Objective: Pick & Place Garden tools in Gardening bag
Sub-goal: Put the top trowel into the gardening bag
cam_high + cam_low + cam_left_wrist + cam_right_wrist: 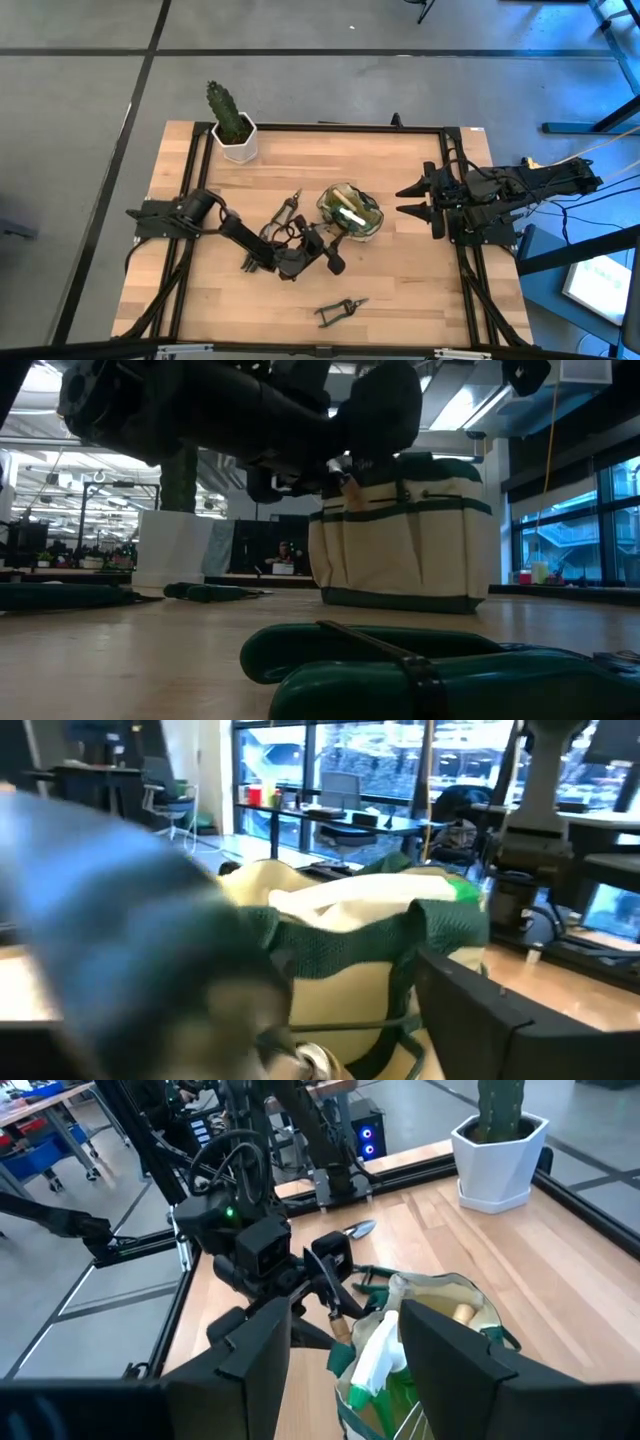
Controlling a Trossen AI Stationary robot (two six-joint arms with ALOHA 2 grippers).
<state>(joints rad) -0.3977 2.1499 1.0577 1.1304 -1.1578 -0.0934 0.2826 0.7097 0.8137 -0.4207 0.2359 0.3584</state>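
Bag [352,212] just beside left gripper [322,243] — fingers apart.

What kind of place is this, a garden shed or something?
More likely a lab or workshop: a wooden table in a metal frame on a grey taped floor, desks with chairs, and benches with equipment behind.

From low on the desk [150,650], the dark bulk of the left arm [230,410] covers the top of the gardening bag [405,540], so its mouth and contents can't be made out there. The green-handled shears [400,670] lie so close that they blur and run off the bottom edge. At the left wrist, the blade of a hand tool is a smeared blur hiding the bag's near side.
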